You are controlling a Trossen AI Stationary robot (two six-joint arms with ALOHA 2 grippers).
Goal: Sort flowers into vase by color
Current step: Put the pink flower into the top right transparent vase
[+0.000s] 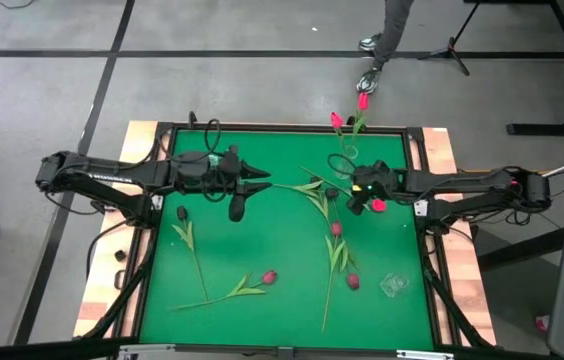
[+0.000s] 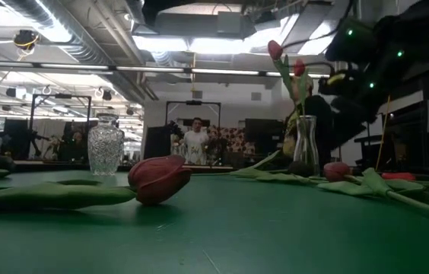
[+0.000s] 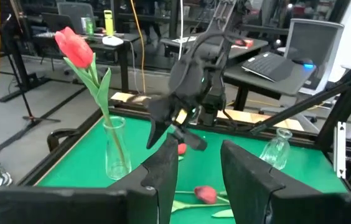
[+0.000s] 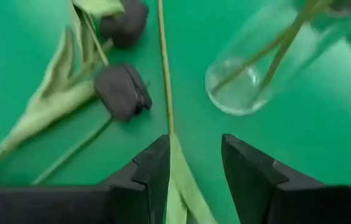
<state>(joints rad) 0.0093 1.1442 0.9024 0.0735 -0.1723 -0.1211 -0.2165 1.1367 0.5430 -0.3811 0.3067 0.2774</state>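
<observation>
I see the right claw [image 4: 194, 180] low over the green surface [image 1: 282, 250], near its far right part, just beside the clear vase [image 1: 343, 163] that holds two pink-red tulips [image 1: 350, 110]. Its fingers stand partly apart with a thin green stem [image 4: 165, 74] running between them; I cannot tell whether the pads touch it, and the stem lies flat on the felt. Two dark tulip heads [image 4: 122, 90] lie just beside that stem.

The left claw [image 3: 197, 180] hangs over the far left part of the surface, fingers apart and empty.

Loose tulips [image 1: 337, 250] lie scattered on the surface: several stems right of centre, two near the left front [image 1: 232, 290]. A second, cut-glass vase [image 1: 393, 285] stands at the near right.
</observation>
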